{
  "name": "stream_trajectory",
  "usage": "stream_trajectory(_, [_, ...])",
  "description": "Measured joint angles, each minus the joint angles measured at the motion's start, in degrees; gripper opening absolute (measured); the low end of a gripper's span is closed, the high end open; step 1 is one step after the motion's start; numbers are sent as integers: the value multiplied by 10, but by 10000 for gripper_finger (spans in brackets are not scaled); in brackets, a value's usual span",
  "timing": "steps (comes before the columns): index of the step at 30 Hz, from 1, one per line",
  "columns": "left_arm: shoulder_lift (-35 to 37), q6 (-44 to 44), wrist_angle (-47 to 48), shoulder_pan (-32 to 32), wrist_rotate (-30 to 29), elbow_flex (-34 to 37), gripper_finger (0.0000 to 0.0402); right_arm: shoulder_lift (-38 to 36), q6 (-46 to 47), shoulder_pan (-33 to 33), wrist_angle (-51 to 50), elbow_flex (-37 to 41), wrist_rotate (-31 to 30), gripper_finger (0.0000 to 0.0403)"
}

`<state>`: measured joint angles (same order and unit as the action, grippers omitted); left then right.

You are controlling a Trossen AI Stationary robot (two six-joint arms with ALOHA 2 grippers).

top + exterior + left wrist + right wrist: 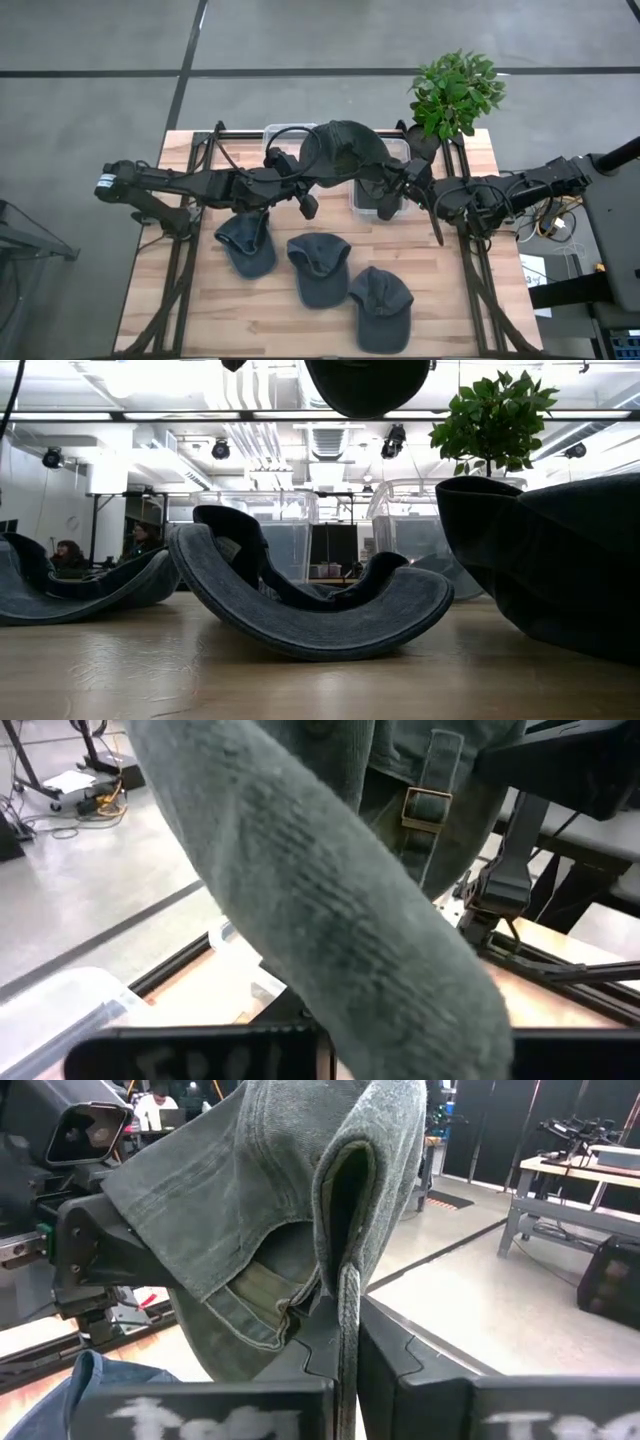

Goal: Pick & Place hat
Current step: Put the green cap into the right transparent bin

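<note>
four hats [347, 148], one held aloft

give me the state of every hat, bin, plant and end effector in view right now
dark grey denim cap: lifted above the bins, held by both arms
three dark grey caps: lying loose in a row on the wooden table
clear plastic bins: open, contents hidden
green potted plant: upright at the table's far corner
left end effector: shut on the cap
right end effector: shut on the cap's edge

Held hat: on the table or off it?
Off it. The dark hat hangs above the clear bin, gripped between the left tool and right tool; three other hats lie on the table.
</note>
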<state>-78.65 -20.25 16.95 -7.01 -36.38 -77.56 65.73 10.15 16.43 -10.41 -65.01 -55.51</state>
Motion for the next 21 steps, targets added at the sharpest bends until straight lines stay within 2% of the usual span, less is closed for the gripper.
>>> stream_trajectory(15, [0, -30, 0, 2, 9, 0, 36, 0, -3, 0, -1, 0, -2, 8])
stream_trajectory(21, [0, -29, -1, 2, 7, 0, 93, -1, -3, 0, -1, 0, -2, 8])
